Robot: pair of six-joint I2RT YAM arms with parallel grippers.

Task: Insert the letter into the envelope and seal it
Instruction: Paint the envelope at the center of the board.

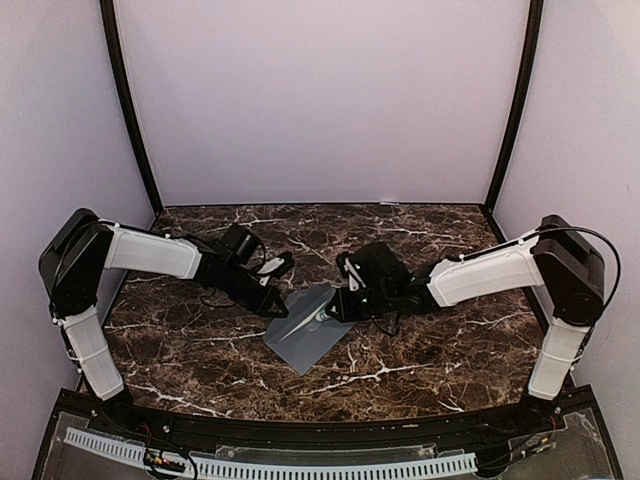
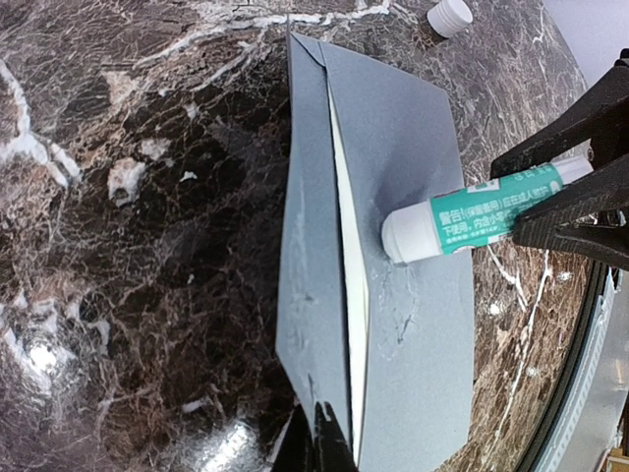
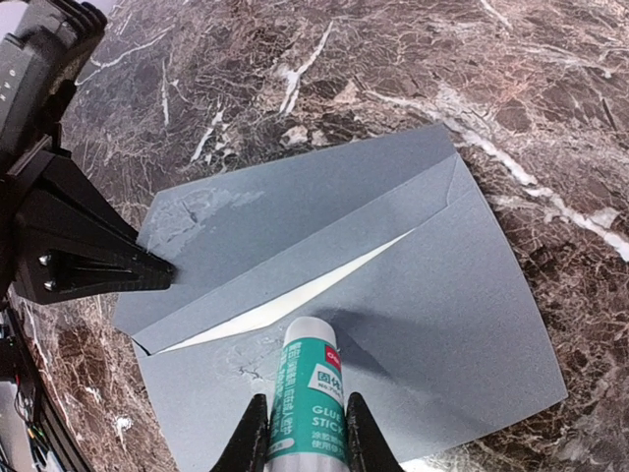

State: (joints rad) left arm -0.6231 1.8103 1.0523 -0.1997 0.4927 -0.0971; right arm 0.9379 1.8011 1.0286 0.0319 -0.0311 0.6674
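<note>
Lavender walls close in a dark marble table (image 1: pixel 200 350) veined in white, and in the top external view the slate-grey envelope (image 1: pixel 305 340) lies flat at its middle, turned cornerwise to the arms. The left gripper (image 1: pixel 278 305) reaches its upper left edge with its fingers pressed together, while the right gripper (image 1: pixel 335 312) comes in at the upper right edge. From the left wrist, the envelope's flap (image 2: pixel 310 265) is folded partly down, and a thin cream strip of the letter (image 2: pixel 351 265) shows in the slit between flap and body, so the sheet is inside. A white glue stick (image 2: pixel 472 216) with a green label is pinched between the right gripper's black fingers (image 2: pixel 580 108), its round end touching the envelope body just beside the slit. A small white cap (image 2: pixel 449 17) stands on the marble beyond the envelope's far corner. From the right wrist, the glue stick stands clamped between the two fingers, the pointed tip of the closed left gripper rests on the flap near its left end, and a pale, shiny glue smear (image 3: pixel 197 206) marks the flap's upper left corner.
</note>
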